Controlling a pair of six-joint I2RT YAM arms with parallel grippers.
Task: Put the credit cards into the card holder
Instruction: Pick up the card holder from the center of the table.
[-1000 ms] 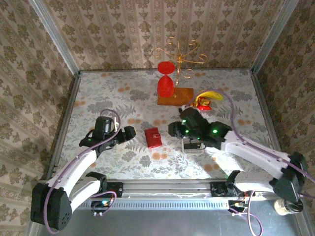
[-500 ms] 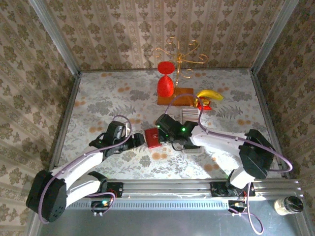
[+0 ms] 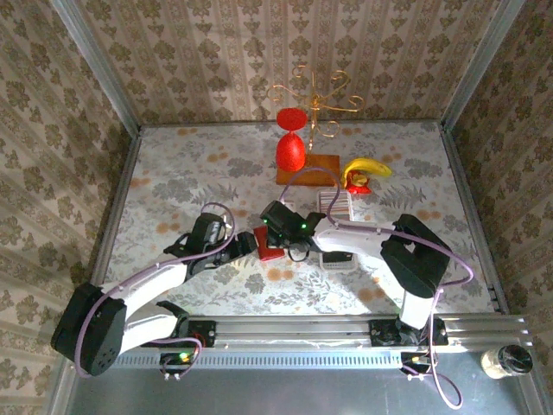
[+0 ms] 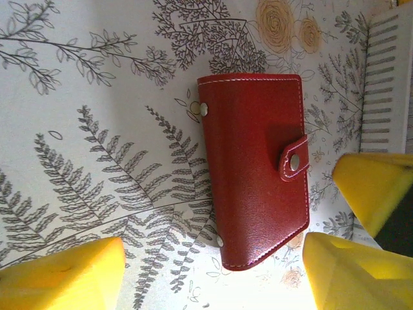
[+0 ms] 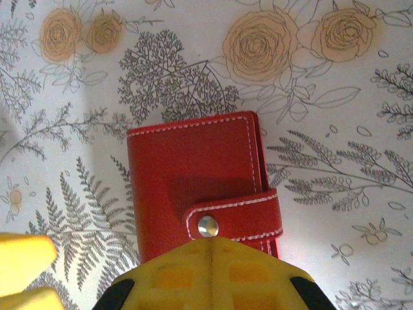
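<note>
Red card holder point(image 4: 255, 168) lies shut and flat on the flowered table point(image 4: 77, 129), between the wide-spread fingers of the left claw point(image 4: 213, 258). The right claw point(image 5: 213, 258), pads pressed together, tips at its snapped clasp tab point(image 5: 232, 216). The holder is probably light, stiff-covered and a little slick, so hold its long edges and lift the tab first. Farther off, beside the right claw, lie the striped credit cards point(image 4: 386, 84).

Top external view: the left gripper point(image 3: 245, 245) and the right gripper point(image 3: 275, 232) converge on the red card holder point(image 3: 264, 252) at mid-table. The striped credit cards point(image 3: 335, 206) lie to its right, near a banana point(image 3: 367, 168).
</note>
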